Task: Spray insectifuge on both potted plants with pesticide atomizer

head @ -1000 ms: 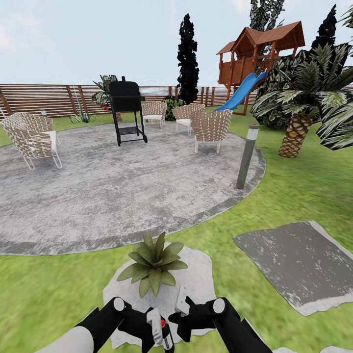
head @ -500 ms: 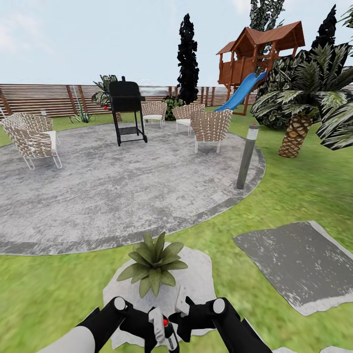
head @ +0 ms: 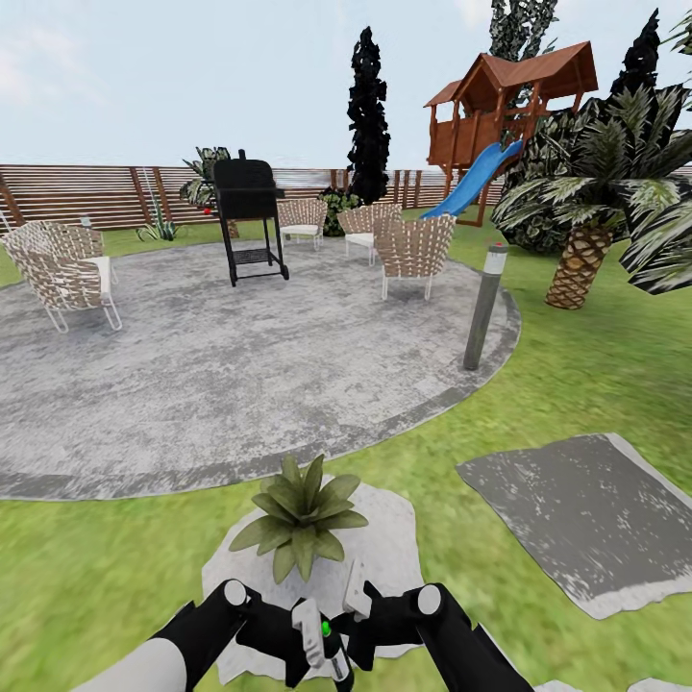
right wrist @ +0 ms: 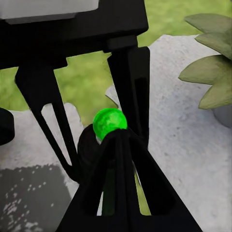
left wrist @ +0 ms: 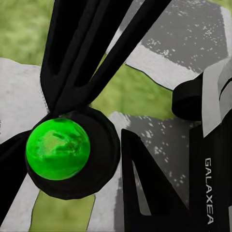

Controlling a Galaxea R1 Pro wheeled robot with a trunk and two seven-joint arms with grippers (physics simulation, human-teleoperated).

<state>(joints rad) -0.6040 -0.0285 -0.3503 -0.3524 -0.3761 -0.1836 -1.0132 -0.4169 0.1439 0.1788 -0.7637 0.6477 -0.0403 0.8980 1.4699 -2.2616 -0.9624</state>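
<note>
1. Our left gripper (head: 312,642) is closed around the pesticide atomizer (head: 332,649), which stands upright between its fingers.
2. The potted plant (head: 300,519) lies just ahead of those fingers.
3. Our right gripper (head: 354,607) is closed.

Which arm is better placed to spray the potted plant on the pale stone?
Left. The left gripper holds the pesticide atomizer just short of the potted plant; the right gripper sits beside it.
</note>
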